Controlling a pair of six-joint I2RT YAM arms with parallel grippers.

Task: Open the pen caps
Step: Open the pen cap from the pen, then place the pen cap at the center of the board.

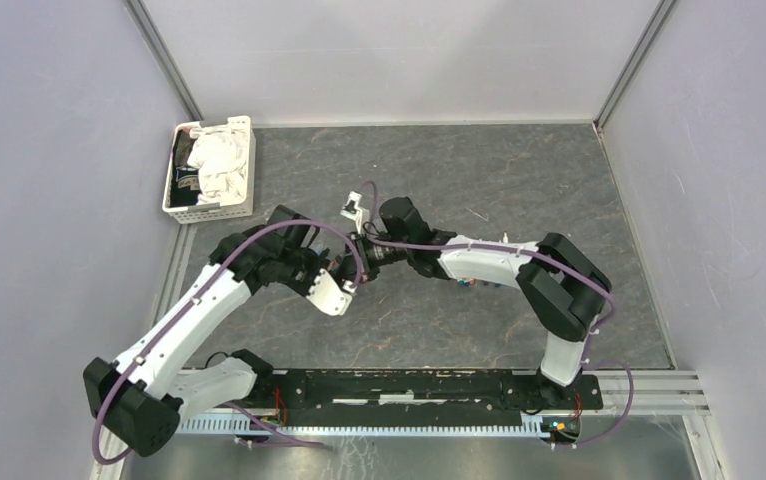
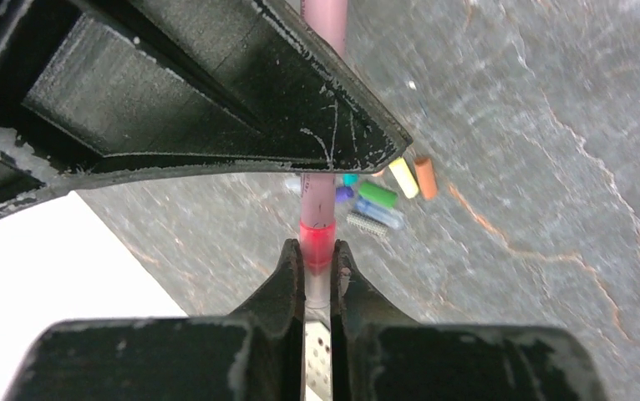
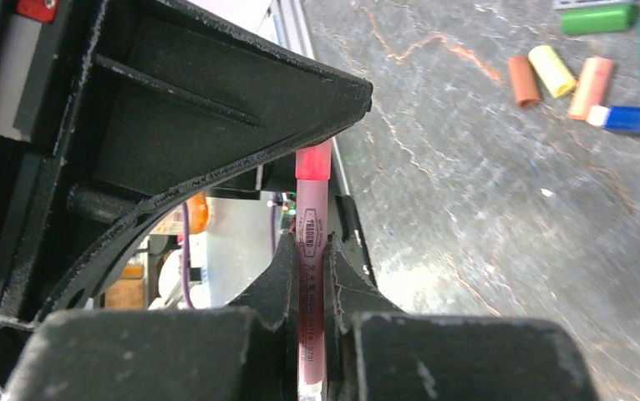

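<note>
Holding one pink pen [image 2: 317, 200] between them: left gripper [image 2: 317, 251] pinches its red cap [image 2: 317, 234], right gripper [image 3: 311, 246] clamps the barrel [image 3: 310, 217]; loose caps [image 2: 383, 196] lie nearby.

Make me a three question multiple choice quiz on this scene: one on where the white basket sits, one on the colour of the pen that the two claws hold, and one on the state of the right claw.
1. Where does the white basket sit?
A. at the far left corner of the table
B. between the arms' bases
C. at the near right corner

2. What colour is the barrel of the pen held by both claws?
A. green
B. black
C. pink

3. What state is the right claw in?
A. wide open above the table
B. shut on the pen
C. shut on nothing

Answers:
1 A: the top view shows it at the far left edge.
2 C: the right wrist view shows a pink printed barrel.
3 B: its fingers press the barrel from both sides, while the left claw grips the same pen.
</note>
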